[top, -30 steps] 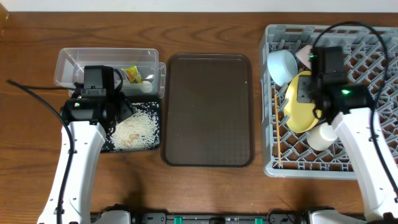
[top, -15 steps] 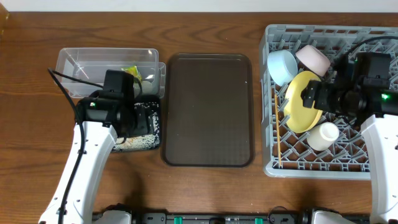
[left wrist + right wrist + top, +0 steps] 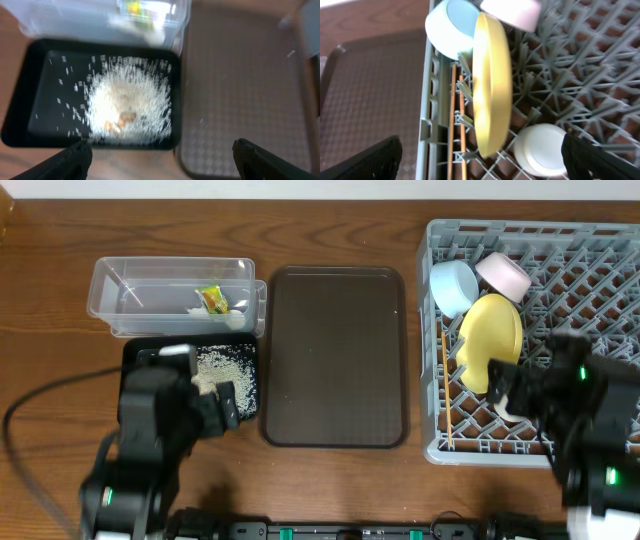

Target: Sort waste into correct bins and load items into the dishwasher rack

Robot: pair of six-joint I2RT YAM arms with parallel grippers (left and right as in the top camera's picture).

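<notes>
Counts: one grey rack, one yellow plate, two bowls, one cup, two chopsticks, two bins, one wrapper, one brown tray.

Rack, at the right on the wooden table: a plastic lattice of pegs.
- Plate stands on edge between the pegs, round and smooth.
- Light blue bowl lies on its side against the plate's far end.
- Pink bowl is just beside the blue one.
- Cup, pale and round, sits in the lattice near the plate's near edge.
- Chopsticks, thin and wooden, lie side by side along the rack's left wall.

Clear tub, rectangular: holds the crumpled green-and-orange wrapper, with small white bits beside it.

Black tray, shallow, touching the tub: a heap of white rice with stray grains around it and a few tan bits inside it.

Brown tray lies between bins and rack, its corners rounded and its surface finely patterned.

Left gripper hangs above the black tray's near edge, fingers spread wide, nothing between them. Right gripper is over the rack, fingers likewise wide apart and holding nothing.
</notes>
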